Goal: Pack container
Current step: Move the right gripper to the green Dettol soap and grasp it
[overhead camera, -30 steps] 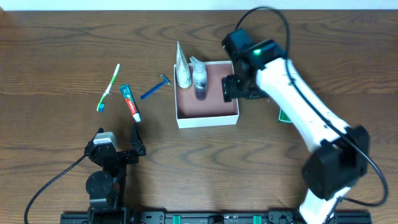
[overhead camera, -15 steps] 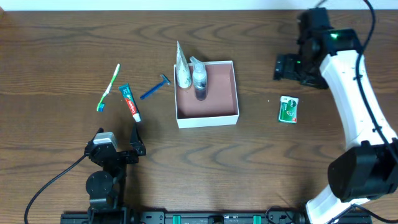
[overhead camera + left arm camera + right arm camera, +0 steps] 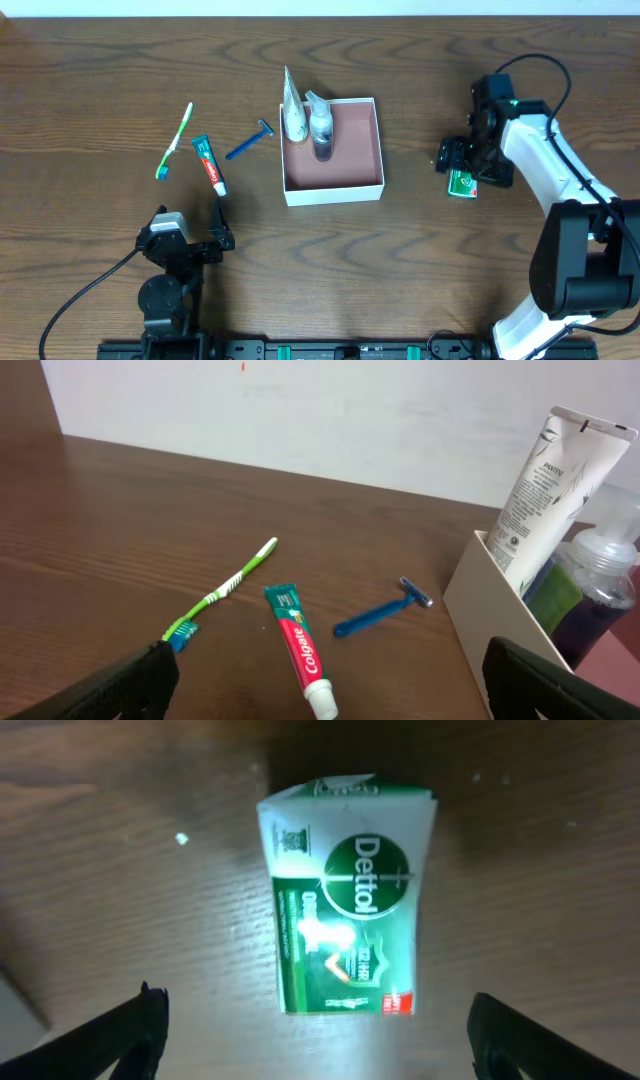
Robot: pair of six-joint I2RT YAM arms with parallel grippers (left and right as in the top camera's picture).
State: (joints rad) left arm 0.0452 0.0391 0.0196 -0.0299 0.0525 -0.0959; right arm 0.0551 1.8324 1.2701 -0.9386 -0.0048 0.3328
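Nearest the robot's side, the left pincer (image 3: 189,232) is sitting low over the dark wooden table (image 3: 400,260), near-left of the box, with its fingers spread wide and just gaping open.

A bit further out, the shallow square cardboard box (image 3: 333,192), white outside and pinkish-brown inside, is sitting flat around the middle of the table. Most of its floor is showing bare.

Right of the box and well apart from it, a green and white Dettol soap packet (image 3: 345,935) is lying flat. The right pincer (image 3: 467,163) is hanging right over it, fingers wide apart. In the right wrist view the packet is lining up with the gap between them. Neither finger is touching it.

Left of the box, a red, white and green Colgate toothpaste tube (image 3: 209,165) is lying flat, cap end pointing toward the robot. A blue plastic razor (image 3: 250,141) is lying between that tube and the box. Further left, a green and white toothbrush (image 3: 176,140) is lying on a slant.

Inside the box, along its far-left side, a tall white tube (image 3: 292,110) is leaning against the left wall. A clear pump bottle (image 3: 320,130) holding dark liquid is standing just beside it.
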